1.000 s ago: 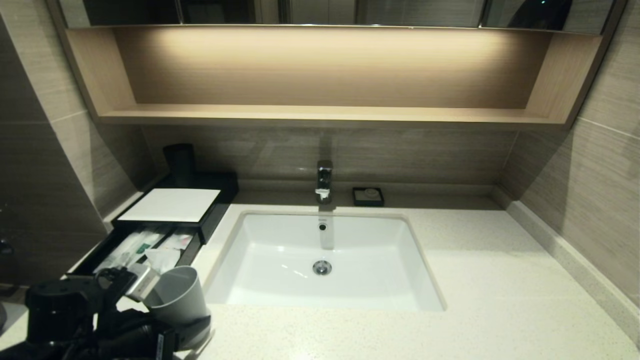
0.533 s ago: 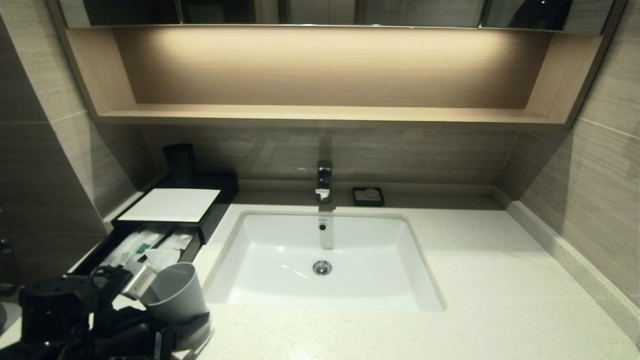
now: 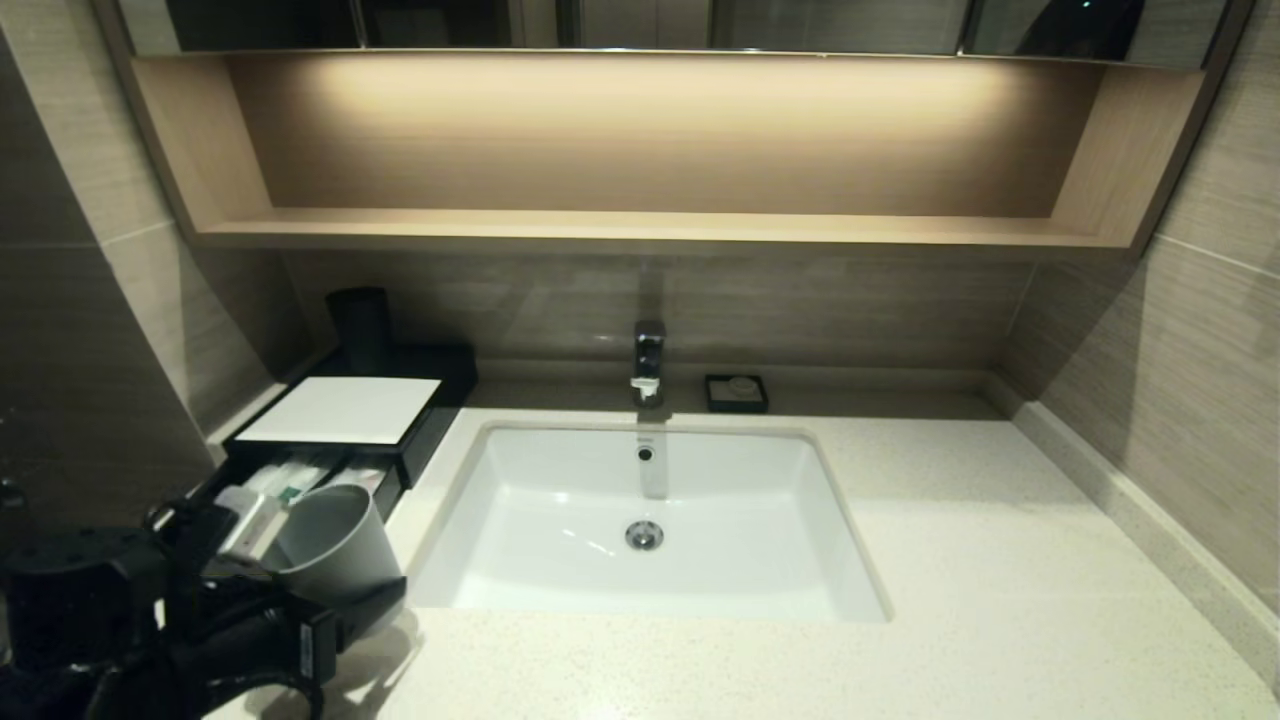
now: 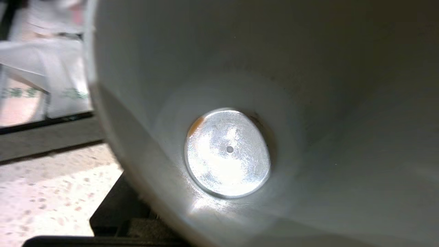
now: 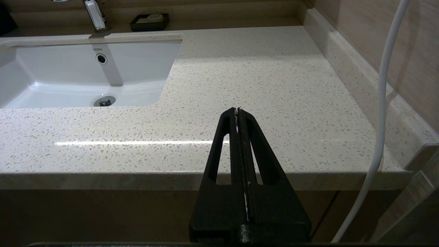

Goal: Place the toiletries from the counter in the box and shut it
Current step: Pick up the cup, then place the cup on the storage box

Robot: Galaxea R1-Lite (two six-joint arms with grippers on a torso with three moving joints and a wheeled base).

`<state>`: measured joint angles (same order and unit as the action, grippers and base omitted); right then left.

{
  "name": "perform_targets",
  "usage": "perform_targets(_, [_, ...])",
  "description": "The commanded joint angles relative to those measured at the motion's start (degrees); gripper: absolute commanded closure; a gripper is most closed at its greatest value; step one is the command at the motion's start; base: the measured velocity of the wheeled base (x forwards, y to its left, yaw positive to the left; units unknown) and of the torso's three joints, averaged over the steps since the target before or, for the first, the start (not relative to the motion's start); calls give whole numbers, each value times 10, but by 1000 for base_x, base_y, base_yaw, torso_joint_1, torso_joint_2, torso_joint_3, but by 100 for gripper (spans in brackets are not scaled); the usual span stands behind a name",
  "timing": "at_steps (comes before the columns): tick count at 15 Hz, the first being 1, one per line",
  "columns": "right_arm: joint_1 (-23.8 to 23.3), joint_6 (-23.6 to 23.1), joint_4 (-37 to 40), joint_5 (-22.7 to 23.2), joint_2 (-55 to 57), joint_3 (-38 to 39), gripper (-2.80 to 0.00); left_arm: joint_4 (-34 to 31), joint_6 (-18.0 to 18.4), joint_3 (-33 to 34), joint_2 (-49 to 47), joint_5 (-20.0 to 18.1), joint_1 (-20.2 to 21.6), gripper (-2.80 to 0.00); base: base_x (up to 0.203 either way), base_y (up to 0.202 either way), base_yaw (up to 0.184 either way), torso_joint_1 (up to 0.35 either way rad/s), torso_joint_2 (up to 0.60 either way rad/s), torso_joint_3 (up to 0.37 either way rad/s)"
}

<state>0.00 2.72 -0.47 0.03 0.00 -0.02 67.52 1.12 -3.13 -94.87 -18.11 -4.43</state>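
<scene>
The toiletries [image 3: 285, 485] lie in the box's drawer just beyond the left hand [image 3: 262, 535].

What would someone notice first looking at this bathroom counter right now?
The white sink basin sunk in the middle of the speckled counter stands out first. At the counter's left front, the left gripper holds a grey cup before the black box, whose open drawer shows wrapped toiletries.

The grey cup [image 3: 335, 545] hides one of the left end effector's tips and much of the drawer's packets [image 3: 290, 482].
</scene>
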Motion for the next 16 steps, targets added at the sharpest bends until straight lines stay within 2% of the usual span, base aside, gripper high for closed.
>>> perform_targets(1, [0,0,-1,0,1,-1,0,1,-1,-26,1,36,2,0,0,0,0,0,0,0])
perform_targets(5, [0,0,-1,1,1,0,0,-38,-1,-83,2,101,2,0,0,0,0,0,0,0])
perform_targets(12, [0,0,-1,1,1,-1,0,-233,-3,-242,36,189,5,0,0,0,0,0,0,0])
perform_targets(16, [0,0,-1,0,1,0,0,-340,-4,-336,31,207,26,0,0,0,0,0,0,0])
